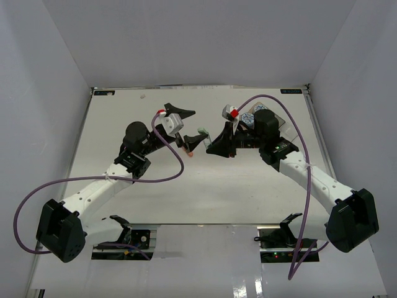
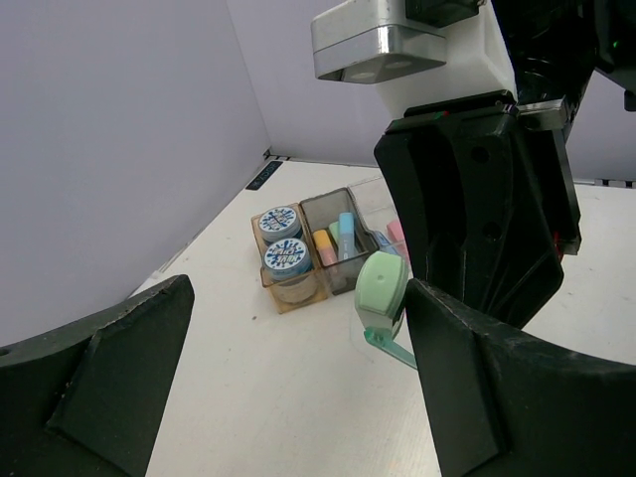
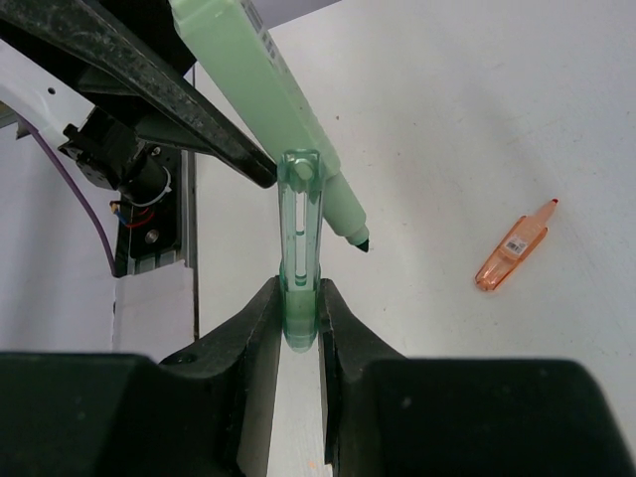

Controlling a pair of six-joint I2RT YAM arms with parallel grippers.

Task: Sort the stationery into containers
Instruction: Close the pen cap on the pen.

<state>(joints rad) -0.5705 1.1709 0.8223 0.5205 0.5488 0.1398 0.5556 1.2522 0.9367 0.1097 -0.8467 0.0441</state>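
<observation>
In the left wrist view the right gripper's [image 3: 298, 298] black body cuts off the far side of the containers [image 2: 328, 197], and I cannot tell whether the translucent green cap [image 3: 299, 248] is joined to the green marker [image 3: 268, 89] touching it. The right jaws are clenched on that cap, while the left gripper [image 2: 298, 298] is spread wide and holds nothing. 2 blue-and-white rolls [image 2: 286, 256] sit in the amber tray [image 2: 289, 301], and an orange marker [image 3: 515, 248] lies on the table [image 3: 477, 99].

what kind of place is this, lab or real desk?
Likely a robot lab cell: white table boxed in by plain walls, left arm and right arm bolted at its near edge.
</observation>
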